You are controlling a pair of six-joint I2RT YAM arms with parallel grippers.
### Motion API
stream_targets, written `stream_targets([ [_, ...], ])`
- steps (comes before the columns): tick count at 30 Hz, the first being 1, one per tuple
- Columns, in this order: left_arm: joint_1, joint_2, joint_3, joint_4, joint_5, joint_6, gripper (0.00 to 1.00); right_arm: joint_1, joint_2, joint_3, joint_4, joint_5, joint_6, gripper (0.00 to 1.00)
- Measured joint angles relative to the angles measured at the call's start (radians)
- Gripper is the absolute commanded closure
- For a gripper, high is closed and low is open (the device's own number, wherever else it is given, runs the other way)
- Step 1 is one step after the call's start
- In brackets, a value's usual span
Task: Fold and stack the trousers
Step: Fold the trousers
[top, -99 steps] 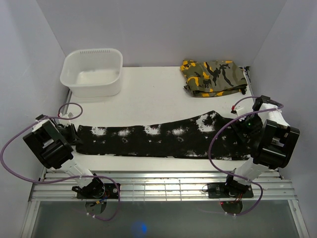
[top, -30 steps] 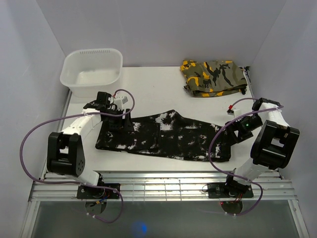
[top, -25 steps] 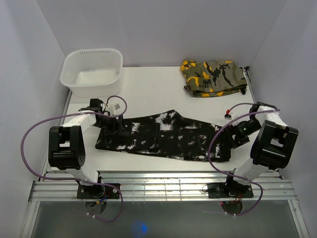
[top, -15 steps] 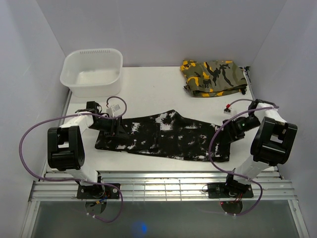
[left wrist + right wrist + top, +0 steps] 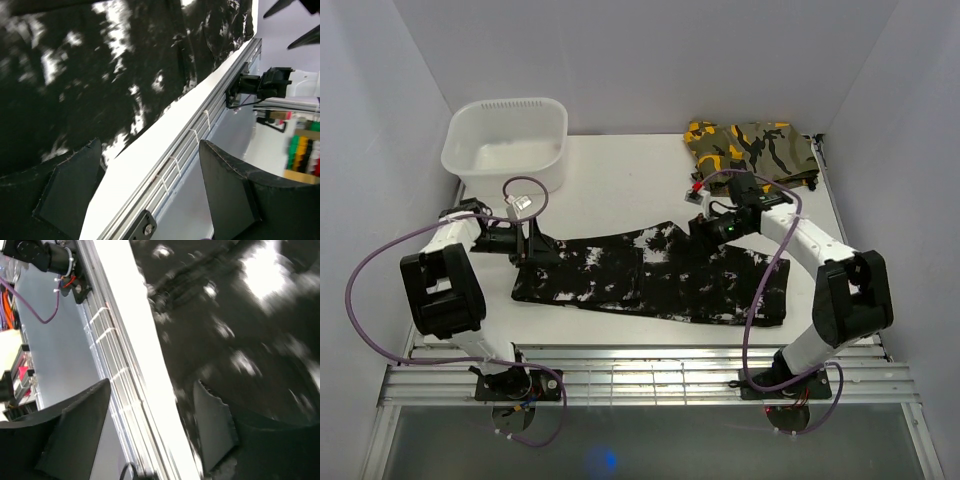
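The trousers (image 5: 650,278), black with white splotches, lie folded into a shorter band across the near half of the table. My left gripper (image 5: 528,246) hovers at their left end, open; in the left wrist view its fingers (image 5: 70,192) stand wide apart over the trousers (image 5: 100,70) and the table edge, with nothing between them. My right gripper (image 5: 702,228) is over the trousers' far edge near the middle, open too. In the right wrist view its fingers (image 5: 216,427) frame the blurred trousers (image 5: 245,325), holding nothing.
A white basin (image 5: 507,145) stands at the far left. An olive camouflage garment (image 5: 752,155) lies folded at the far right. Metal rails (image 5: 650,372) run along the table's near edge. White walls close in both sides.
The trousers went from one long strip to a folded band. In the last second the left gripper drew back leftward, and the right arm swung from the right end to the far middle edge.
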State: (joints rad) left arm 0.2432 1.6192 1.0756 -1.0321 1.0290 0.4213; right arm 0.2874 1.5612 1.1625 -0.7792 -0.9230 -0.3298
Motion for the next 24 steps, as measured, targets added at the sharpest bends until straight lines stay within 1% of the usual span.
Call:
stream_targets([
  [3, 0.052, 0.067, 0.008, -0.046, 0.002, 0.043, 0.11, 0.116, 0.039, -0.019, 0.135, 0.018, 0.113, 0.32],
  [7, 0.073, 0.080, 0.003, -0.021, -0.067, 0.013, 0.10, 0.185, 0.119, -0.058, 0.268, 0.053, 0.202, 0.34],
  [12, 0.069, 0.026, -0.027, 0.103, -0.250, -0.096, 0.08, 0.193, 0.216, -0.087, 0.336, 0.104, 0.245, 0.36],
  [16, 0.071, -0.001, -0.040, 0.176, -0.394, -0.144, 0.07, 0.191, 0.241, -0.111, 0.353, 0.159, 0.246, 0.37],
  [21, 0.075, -0.045, -0.040, 0.224, -0.502, -0.154, 0.07, 0.192, 0.248, -0.120, 0.357, 0.193, 0.240, 0.38],
  [24, 0.076, -0.109, -0.036, 0.241, -0.544, -0.150, 0.10, 0.192, 0.248, -0.120, 0.357, 0.195, 0.235, 0.39],
])
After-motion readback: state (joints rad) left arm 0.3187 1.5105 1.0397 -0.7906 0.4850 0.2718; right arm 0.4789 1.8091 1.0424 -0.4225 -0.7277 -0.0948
